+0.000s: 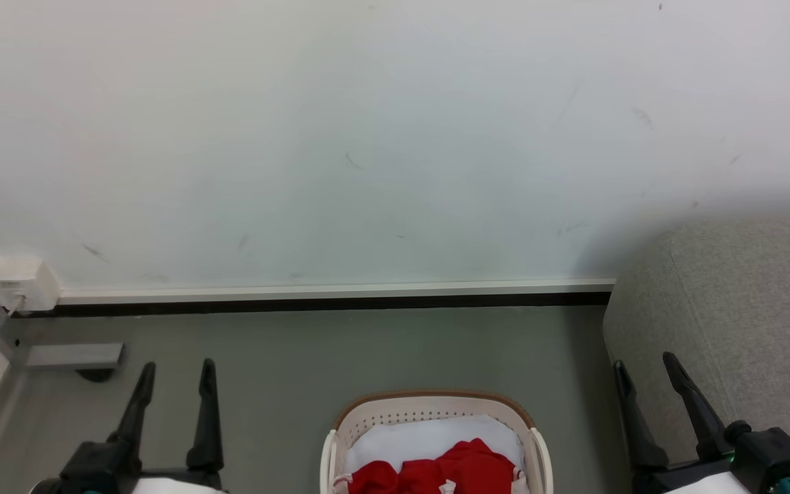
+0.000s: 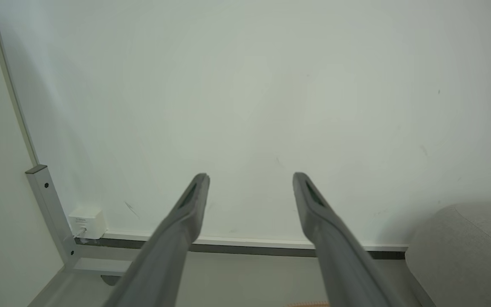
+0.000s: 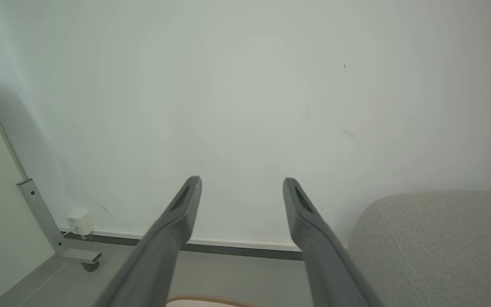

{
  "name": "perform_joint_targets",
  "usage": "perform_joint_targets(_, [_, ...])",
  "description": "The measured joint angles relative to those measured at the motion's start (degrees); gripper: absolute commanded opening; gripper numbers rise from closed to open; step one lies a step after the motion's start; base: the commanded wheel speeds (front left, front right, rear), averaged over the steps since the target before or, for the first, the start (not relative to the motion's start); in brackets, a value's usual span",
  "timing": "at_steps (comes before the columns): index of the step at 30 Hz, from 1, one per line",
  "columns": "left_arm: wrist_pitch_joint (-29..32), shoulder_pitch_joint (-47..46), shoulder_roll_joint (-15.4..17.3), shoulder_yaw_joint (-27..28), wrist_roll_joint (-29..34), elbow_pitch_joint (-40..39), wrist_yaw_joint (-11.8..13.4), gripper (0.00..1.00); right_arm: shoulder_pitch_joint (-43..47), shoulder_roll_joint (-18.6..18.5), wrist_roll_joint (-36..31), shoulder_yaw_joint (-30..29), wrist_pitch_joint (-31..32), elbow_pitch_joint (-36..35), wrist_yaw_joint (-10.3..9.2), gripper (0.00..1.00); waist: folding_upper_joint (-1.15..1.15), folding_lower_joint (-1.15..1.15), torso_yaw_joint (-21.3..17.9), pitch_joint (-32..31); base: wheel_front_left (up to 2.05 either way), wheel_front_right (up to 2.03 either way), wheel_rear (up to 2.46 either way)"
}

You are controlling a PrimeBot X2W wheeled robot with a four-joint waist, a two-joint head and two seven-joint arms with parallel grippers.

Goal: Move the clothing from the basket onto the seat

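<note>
L gripper (image 1: 178, 366) and R gripper (image 1: 644, 361) sit low in head view, both w/ fingers spread wide and nothing between them, i.e. released, holding nothing; each points fwd at the wall (image 1: 367, 137) rather than down, so neither is yet aimed at the load. Between them, at the view's bottom edge, the basket (image 1: 429, 414) stands on the floor (image 1: 299, 350), centred before the robot, prob. so that either arm can reach it; it is well apart from both grippers. Inside, a red garment (image 1: 463, 466) lies bunched on the white liner (image 1: 429, 433), partly cut off by the frame edge, so the no. of pieces can't be told. The seat (image 1: 745, 309), a grey sofa, rises beside and beyond R gripper, its rounded end near the basket's right side w/ a strip of floor between; that nearness keeps the carry short and makes R arm the likelier one for the drop. No clothing shows on the visible part of the seat, so the task looks not yet begun. Next step, by judgement: bend at the waist, lower an open gripper into the basket, pinch the red cloth at a fold. Further out: skirting (image 1: 333, 291) along the wall foot, a small white box (image 1: 21, 283) and a metal foot (image 1: 73, 355) at far left, well away from the work
</note>
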Motion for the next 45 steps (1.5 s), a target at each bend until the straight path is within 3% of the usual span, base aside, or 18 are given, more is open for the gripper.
perform_joint_targets(19, [-2.1, 0.2, -0.3, 0.4, 8.0, -0.4, -0.3, 1.0, 0.2, 0.5, -6.9, 0.6, -2.0, -1.6, 0.0, 1.0, 0.0, 0.0, -0.5, 0.1, 0.0, 0.0, 0.0])
perform_joint_targets(34, [-2.1, 0.2, -0.8, 1.4, 8.1, -0.3, -1.1, 1.0, 0.2, 1.0, -6.9, 0.3, -2.0, -1.9, 0.0, 1.0, 0.0, 0.0, -1.1, 0.5, 0.0, 0.0, 0.0])
perform_joint_targets(45, [-2.1, -0.9, -1.9, 2.2, 6.8, 0.8, -3.6, 1.0, -1.2, 0.9, -6.7, -0.3, -2.1, -2.3, 0.0, 1.0, 0.0, 0.0, -4.8, 2.8, 0.0, 0.0, 0.0])
